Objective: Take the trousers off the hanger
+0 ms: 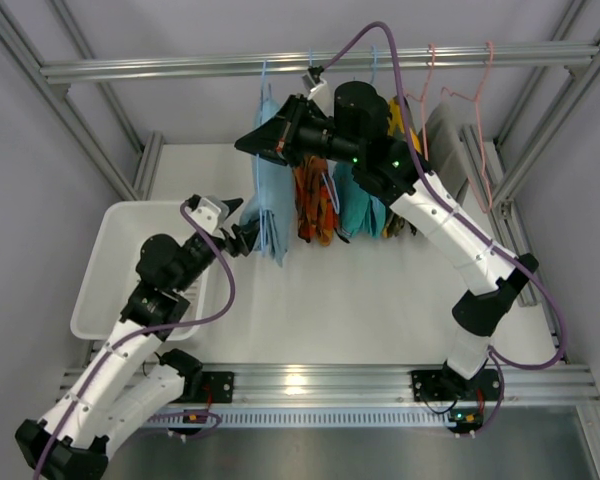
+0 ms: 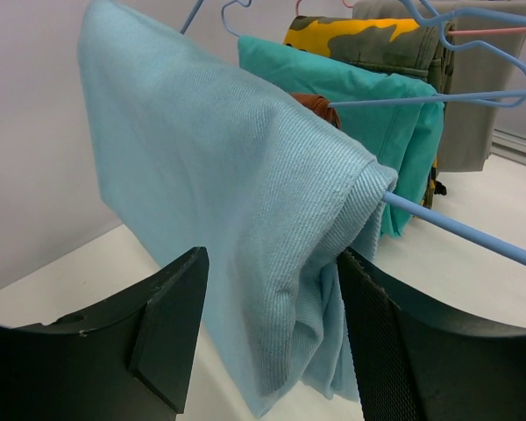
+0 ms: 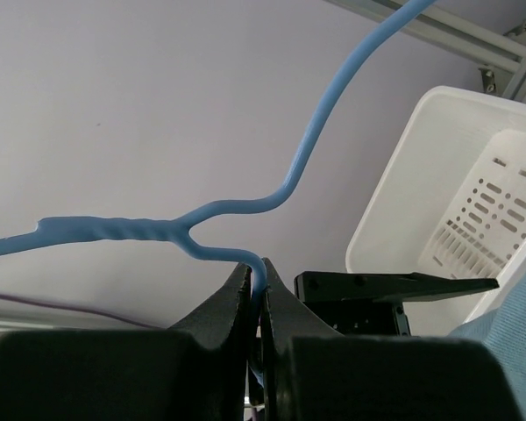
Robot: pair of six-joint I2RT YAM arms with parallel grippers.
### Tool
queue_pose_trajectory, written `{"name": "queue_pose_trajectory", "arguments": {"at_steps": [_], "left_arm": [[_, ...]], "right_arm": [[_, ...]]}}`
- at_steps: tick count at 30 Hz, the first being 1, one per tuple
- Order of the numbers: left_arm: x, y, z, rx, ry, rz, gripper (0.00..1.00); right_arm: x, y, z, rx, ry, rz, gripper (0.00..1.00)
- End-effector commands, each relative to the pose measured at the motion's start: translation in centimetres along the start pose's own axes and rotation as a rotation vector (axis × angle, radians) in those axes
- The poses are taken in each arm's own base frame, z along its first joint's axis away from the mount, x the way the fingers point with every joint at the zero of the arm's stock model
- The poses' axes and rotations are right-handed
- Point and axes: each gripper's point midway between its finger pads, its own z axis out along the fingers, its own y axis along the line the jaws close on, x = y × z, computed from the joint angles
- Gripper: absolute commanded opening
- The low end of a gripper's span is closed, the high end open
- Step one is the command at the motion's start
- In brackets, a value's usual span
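The light sky-blue trousers (image 1: 268, 215) (image 2: 228, 193) hang folded over the bar of the thin blue wire hanger (image 1: 265, 85) (image 2: 473, 235) (image 3: 245, 203), at the left end of the rail. My left gripper (image 1: 245, 236) (image 2: 272, 338) is open and straddles the trousers' lower hanging edge. The cloth lies against the right finger (image 2: 394, 342), with a gap to the left finger (image 2: 171, 324). My right gripper (image 1: 244, 143) (image 3: 259, 279) is shut on the hanger's wire just below its twisted neck, above the trousers.
Further right on the rail hang an orange-patterned garment (image 1: 315, 205), a teal one (image 1: 355, 205) (image 2: 359, 96), a camouflage one (image 2: 368, 39) and a grey one (image 1: 445, 130), plus pink hangers (image 1: 480, 110). A white perforated basket (image 1: 130, 265) (image 3: 456, 193) stands at the left.
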Motion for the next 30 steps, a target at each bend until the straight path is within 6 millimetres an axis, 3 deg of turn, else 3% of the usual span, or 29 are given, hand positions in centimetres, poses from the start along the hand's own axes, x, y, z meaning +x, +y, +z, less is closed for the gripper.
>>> {"name": "queue_pose_trajectory", "arguments": {"at_steps": [1,8,11,16,18,19,22,25,26,30], "left_arm": [[-1.3,0.6,0.9,-0.025,-0.052,-0.001,0.66],[-2.6,0.8,2.3,-0.029,-0.093,-0.047,0.73],[-3.0,1.2,2.6,-0.046,-0.105,-0.051,0.70],[-3.9,2.4,2.6,-0.104,-0.120,-0.036,0.45],[-4.4,2.3,2.6,-0.097,-0.128,-0.037,0.34],[-4.8,2.2,2.6,-0.092,-0.135,-0.037,0.23],[-6.4,2.0,2.3,-0.076,-0.156,-0.035,0.09],[-8.3,2.1,1.7,-0.080,-0.177,-0.017,0.00],[-9.4,2.2,1.2,-0.089,-0.199,-0.011,0.00],[-10.9,3.3,0.3,-0.155,-0.213,0.008,0.00]], "right_arm": [[-2.4,10.2,-4.5,-0.311,-0.108,-0.136,0.00],[-2.1,9.5,-4.0,-0.297,-0.099,-0.125,0.00],[-1.8,9.6,-3.8,-0.300,-0.090,-0.122,0.00],[-1.5,9.3,-3.8,-0.295,-0.082,-0.127,0.00],[-1.4,9.1,-3.7,-0.291,-0.081,-0.131,0.00],[-1.3,8.9,-3.7,-0.288,-0.082,-0.139,0.00],[-1.5,7.7,-3.6,-0.261,-0.086,-0.151,0.00],[-2.1,6.2,-3.6,-0.234,-0.096,-0.160,0.00],[-2.3,5.9,-3.6,-0.228,-0.100,-0.161,0.00],[-2.9,5.0,-4.1,-0.216,-0.108,-0.171,0.00]]}}
